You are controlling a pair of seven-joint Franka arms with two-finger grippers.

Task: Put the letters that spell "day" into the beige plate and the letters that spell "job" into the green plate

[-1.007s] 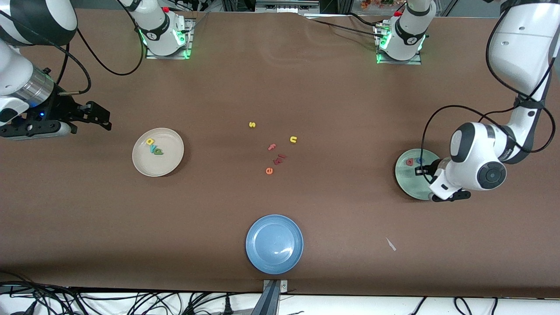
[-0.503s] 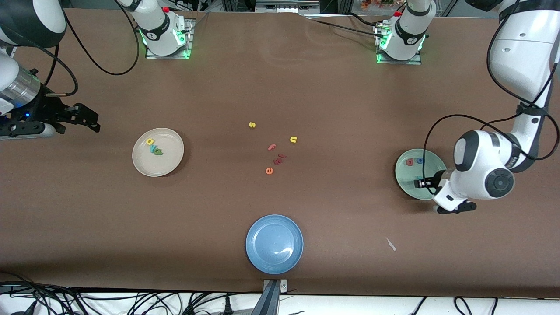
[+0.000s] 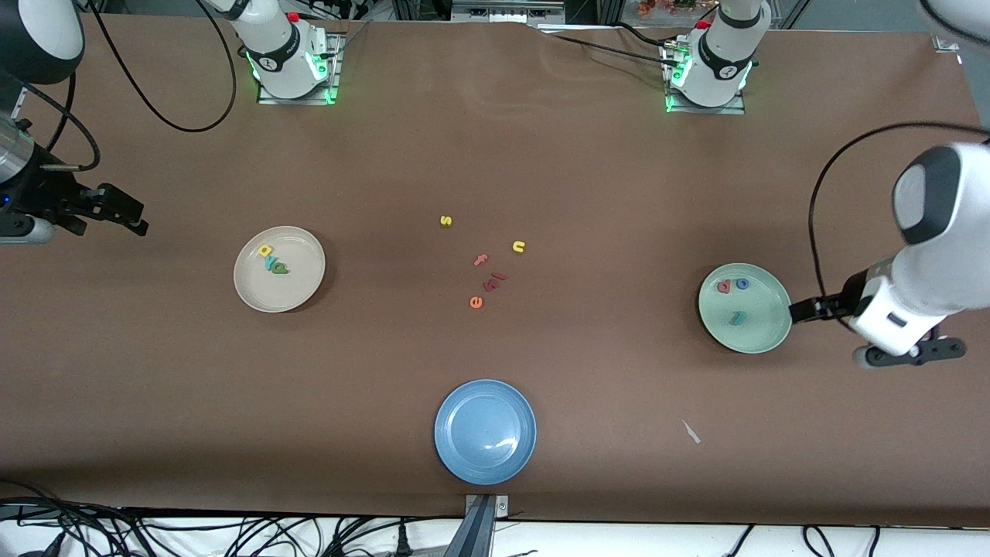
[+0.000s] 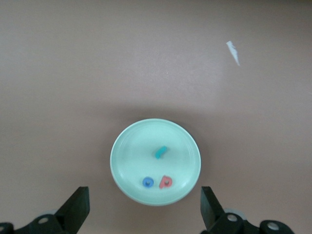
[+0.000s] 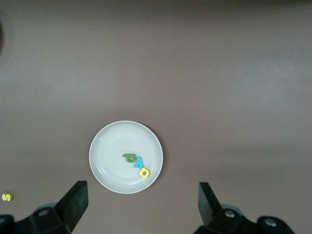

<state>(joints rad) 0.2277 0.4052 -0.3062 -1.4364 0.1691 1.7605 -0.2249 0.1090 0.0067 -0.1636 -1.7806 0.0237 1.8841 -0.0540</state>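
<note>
Front view: the beige plate (image 3: 279, 268) holds the "day" letters (image 3: 274, 261) near the right arm's end; the green plate (image 3: 745, 308) holds the "job" letters (image 3: 733, 296). The left gripper (image 3: 800, 312) hangs beside the green plate's rim, fingers apart; the right gripper (image 3: 128, 213) hangs apart too.

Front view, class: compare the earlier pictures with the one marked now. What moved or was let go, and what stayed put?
The left gripper let go of the teal "j", which now lies in the green plate with the "o" and "b", and drew back off the plate toward the left arm's end. The right gripper pulled away from the beige plate. Both stand open. The plates and loose letters stayed.
</note>
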